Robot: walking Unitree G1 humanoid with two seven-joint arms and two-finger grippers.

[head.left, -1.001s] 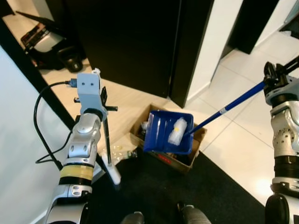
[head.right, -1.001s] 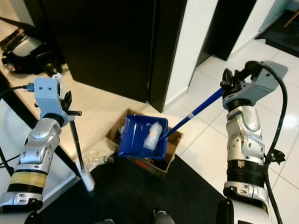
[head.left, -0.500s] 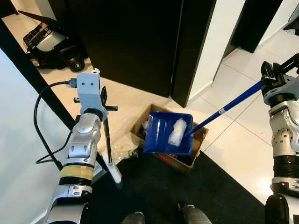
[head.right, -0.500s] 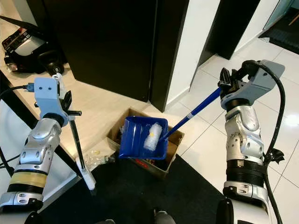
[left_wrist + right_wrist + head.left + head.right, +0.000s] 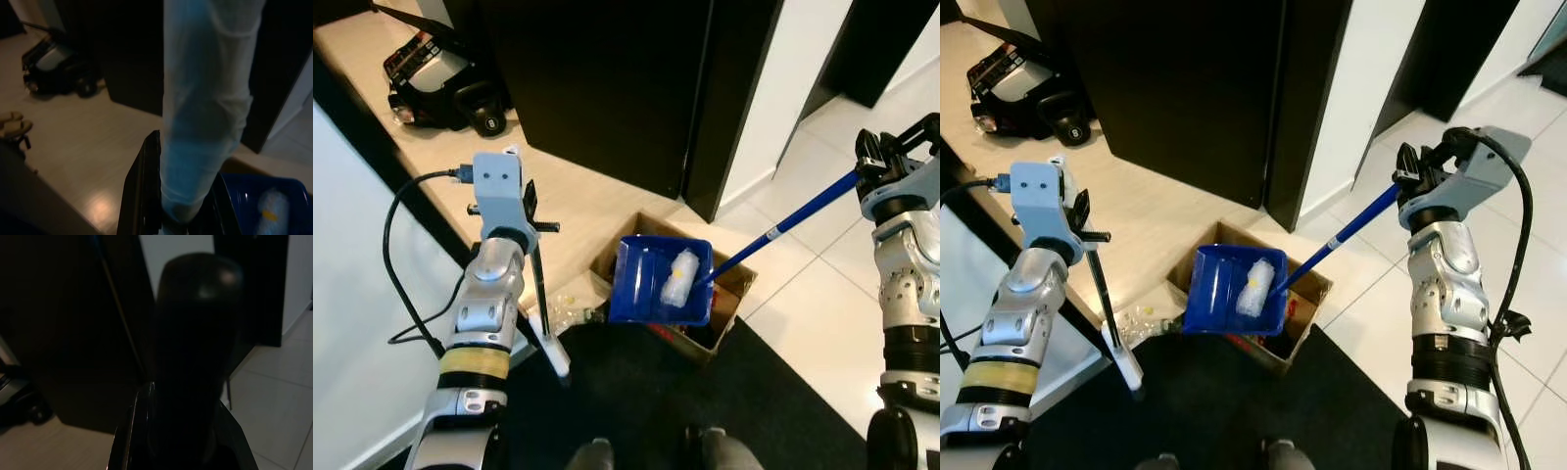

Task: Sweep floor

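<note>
Reaching up at the right edge of the frame, the right gripper (image 5: 1408,162) has its fingers closed around the top of the dustpan's long blue handle (image 5: 1337,238), the silver forearm rising nearly upright beneath it. The handle slants down toward the centre of the frame to the blue dustpan (image 5: 1232,291), which hangs tilted over an open cardboard box (image 5: 1298,311). A crumpled whitish clear plastic bottle (image 5: 1254,287) lies in the pan. On the left side of the frame the left arm stands bent upward, and the left gripper (image 5: 530,217) grips the thin dark broom stick (image 5: 537,284) with its fingers clamped on it; the stick runs down to a white end (image 5: 557,356) near the edge of a dark mat (image 5: 646,401) at the bottom of the frame. A little clear litter (image 5: 566,315) lies on the pale wood floor (image 5: 578,215) between the broom end and the box. A dark doorway (image 5: 597,88) fills the upper centre, white tiles (image 5: 803,294) lie to the right, and a black and silver machine (image 5: 440,83) sits in the upper left corner. In the left wrist view a pale blurred shaft (image 5: 208,112) runs close before the lens
</note>
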